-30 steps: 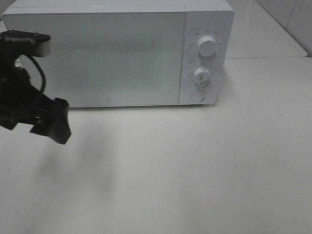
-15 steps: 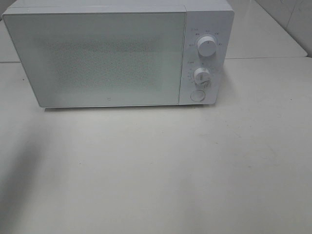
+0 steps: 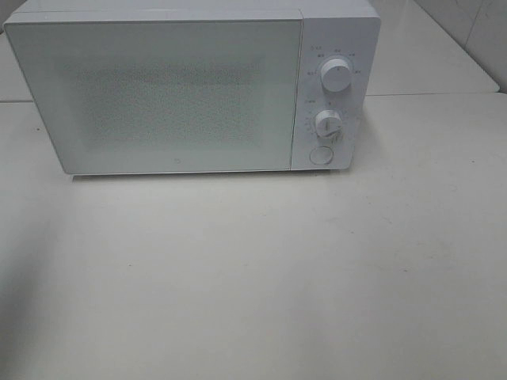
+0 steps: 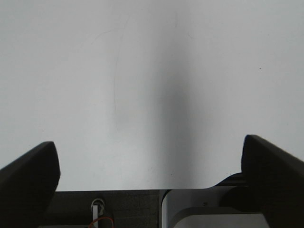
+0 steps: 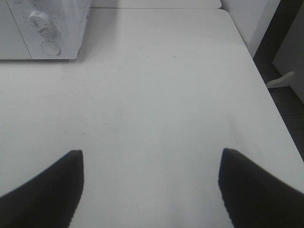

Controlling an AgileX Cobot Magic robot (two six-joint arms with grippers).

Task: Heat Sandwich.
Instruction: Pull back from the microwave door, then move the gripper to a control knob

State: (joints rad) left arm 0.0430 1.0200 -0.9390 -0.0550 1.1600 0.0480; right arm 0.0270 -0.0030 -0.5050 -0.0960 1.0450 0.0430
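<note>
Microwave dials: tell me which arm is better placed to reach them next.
Probably right: the dials sit on the microwave's right end and show in the right wrist view; the left sees only table.

Pale table (image 3: 261, 269) under soft light; dark floor (image 5: 293, 102) beside it; possibly tiled wall (image 3: 475, 28) behind.

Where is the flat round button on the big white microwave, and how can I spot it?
Find the white microwave on the pale table. On the narrow strip right of its door, three round things sit in a column. The button is the lowest: a flat ring, while the upper knob and lower knob above it stick out.
</note>
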